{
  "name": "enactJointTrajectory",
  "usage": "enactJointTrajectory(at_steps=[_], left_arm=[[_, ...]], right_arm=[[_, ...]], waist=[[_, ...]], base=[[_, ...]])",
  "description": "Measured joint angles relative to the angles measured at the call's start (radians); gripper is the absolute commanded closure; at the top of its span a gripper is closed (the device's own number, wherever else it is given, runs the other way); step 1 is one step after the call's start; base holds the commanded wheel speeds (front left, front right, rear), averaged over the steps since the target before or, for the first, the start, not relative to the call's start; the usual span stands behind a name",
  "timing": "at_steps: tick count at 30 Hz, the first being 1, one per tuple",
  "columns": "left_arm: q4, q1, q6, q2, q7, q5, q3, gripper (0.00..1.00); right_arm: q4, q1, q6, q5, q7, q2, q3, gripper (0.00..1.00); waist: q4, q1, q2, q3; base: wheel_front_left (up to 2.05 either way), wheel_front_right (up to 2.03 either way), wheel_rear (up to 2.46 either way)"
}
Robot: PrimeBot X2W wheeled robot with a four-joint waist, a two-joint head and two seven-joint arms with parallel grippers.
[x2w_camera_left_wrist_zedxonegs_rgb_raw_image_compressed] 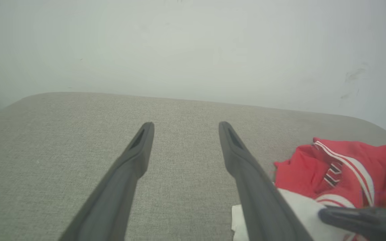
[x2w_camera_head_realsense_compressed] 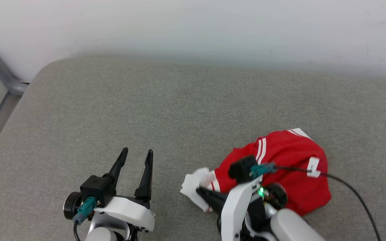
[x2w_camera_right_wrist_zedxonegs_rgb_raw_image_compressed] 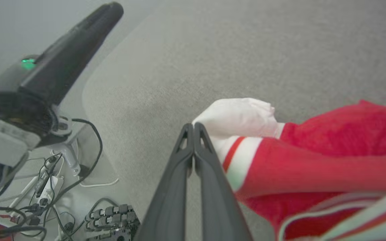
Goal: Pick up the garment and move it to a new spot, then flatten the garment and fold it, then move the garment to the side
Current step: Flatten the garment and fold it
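right hand [x2w_camera_right_wrist_zedxonegs_rgb_raw_image_compressed: 193,125]: fingers pressed shut at white sleeve [x2w_camera_right_wrist_zedxonegs_rgb_raw_image_compressed: 238,113], catch on cloth unclear | left hand [x2w_camera_head_realsense_compressed: 137,150]: spread wide over bare worktop [x2w_camera_head_realsense_compressed: 79,110] | garment [x2w_camera_head_realsense_compressed: 290,157]: bunched heap, worktop's near right | pick-up: confirm pinch holds, then lift slowly.

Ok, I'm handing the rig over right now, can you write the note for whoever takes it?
Grippers: left gripper open, empty, over the grey upholstered surface; right gripper shut, tips at the white sleeve of the red jersey T-shirt; whether cloth is pinched is unclear.
Things: the red jersey T-shirt lies in a crumpled heap on the surface, on the robot's right.
Done: nothing yet; not lifted.
Left: lift, relocate, flatten, fold, move aside.
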Motion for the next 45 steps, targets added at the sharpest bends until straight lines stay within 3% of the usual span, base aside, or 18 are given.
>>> enactJointTrajectory(at_steps=[4, 5, 6, 7, 8, 13, 17, 24, 31, 36, 40, 45], left_arm=[[0.005, 0.0, -0.001, -0.001, 0.0, 0.0, -0.007, 0.0], [0.005, 0.0, -0.001, -0.001, 0.0, -0.001, -0.007, 0.0], [0.006, 0.0, -0.001, -0.001, 0.0, -0.001, -0.007, 0.0], [0.006, 0.001, -0.002, -0.001, 0.0, -0.001, -0.007, 0.0], [0.007, 0.002, -0.003, -0.001, 0.0, -0.001, -0.008, 0.0], [0.018, 0.012, -0.002, -0.002, 0.0, 0.0, -0.007, 0.0], [0.023, 0.027, -0.002, -0.002, 0.0, 0.0, -0.008, 0.0], [0.024, 0.053, 0.006, -0.002, 0.0, 0.001, -0.007, 0.0], [0.018, 0.058, 0.01, -0.001, 0.0, 0.001, -0.008, 0.0], [0.008, 0.058, 0.014, -0.001, 0.0, 0.0, -0.005, 0.0], [0.001, 0.051, 0.014, -0.001, 0.0, 0.0, -0.01, 0.0], [-0.019, 0.007, 0.007, -0.001, 0.0, -0.003, -0.012, 0.0]], right_arm=[[0.098, 0.045, 0.0, 0.006, -0.016, 0.0, 0.025, 1.0], [0.111, 0.049, 0.0, 0.009, -0.03, 0.0, 0.025, 0.83], [0.119, 0.05, 0.0, 0.009, -0.048, 0.0, 0.026, 0.5], [0.121, 0.05, 0.0, 0.01, -0.073, 0.0, 0.028, 0.03], [0.115, 0.05, 0.0, 0.014, -0.108, 0.0, 0.029, 0.0], [0.065, 0.045, 0.0, -0.006, -0.301, 0.001, 0.008, 0.0], [0.037, 0.048, 0.0, -0.065, -0.414, 0.002, -0.068, 0.0], [-0.01, 0.107, 0.0, -0.174, -0.44, 0.002, -0.307, 0.0], [-0.104, 0.203, 0.0, -0.27, -0.357, 0.001, -0.564, 0.0], [-0.109, 0.23, 0.0, -0.285, -0.231, -0.007, -0.706, 0.0], [-0.054, 0.198, 0.0, -0.271, -0.092, -0.058, -0.76, 0.0], [0.003, 0.063, 0.0, -0.219, 0.077, -0.118, -0.72, 0.0]], waist=[[0.004, 0.0, 0.0, 0.003], [0.004, 0.0, 0.0, 0.003], [0.002, 0.0, 0.0, 0.003], [0.001, 0.0, 0.0, 0.002], [-0.001, 0.0, 0.0, 0.0], [-0.013, 0.0, 0.0, -0.023], [-0.022, 0.0, 0.0, -0.05], [-0.045, -0.0002, 0.0, -0.089], [-0.068, -0.0002, 0.0, -0.097], [-0.082, -0.0002, 0.0, -0.088], [-0.085, -0.0002, 0.0, -0.066], [-0.077, 0.0, 0.0, -0.009]], base=[[0.0, 0.0, 0.0], [0.0, 0.0, 0.0], [0.0, 0.0, 0.0], [0.0, 0.0, 0.0], [0.0, 0.0, 0.0], [0.0, 0.0, 0.0], [0.0, 0.0, 0.0], [0.0, 0.0, 0.0], [0.0, 0.0, 0.0], [0.0, 0.0, 0.0], [0.0, 0.0, 0.0], [0.0, 0.0, 0.0]])
